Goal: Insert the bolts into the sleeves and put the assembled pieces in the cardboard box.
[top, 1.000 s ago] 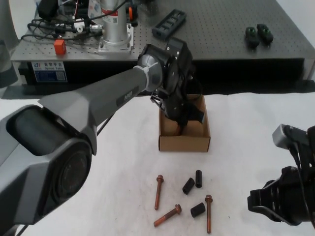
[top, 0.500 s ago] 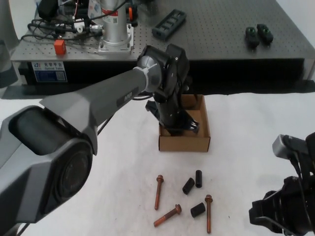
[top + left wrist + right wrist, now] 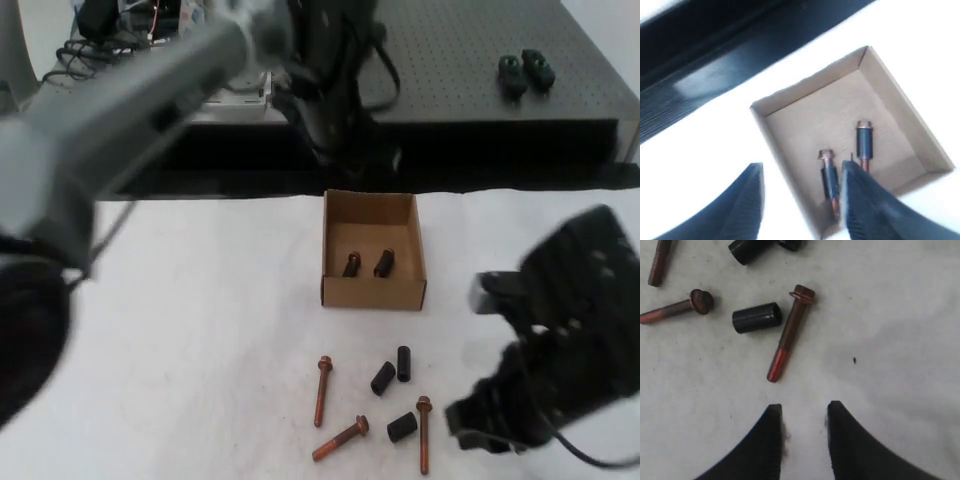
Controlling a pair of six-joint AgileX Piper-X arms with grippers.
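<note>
Left wrist: assembled pieces [image 3: 863, 145] in box [image 3: 810, 89] | right wrist: loose bolts [image 3: 790, 332]

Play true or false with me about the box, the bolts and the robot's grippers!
The box holds two finished pieces. True.
Three loose bolts lie on the white cloth. True.
The right gripper grips a bolt. False: it is open and empty.
Every sleeve is on a bolt. False: three loose sleeves lie by the bolts.
The left gripper is open above the box. True.
</note>
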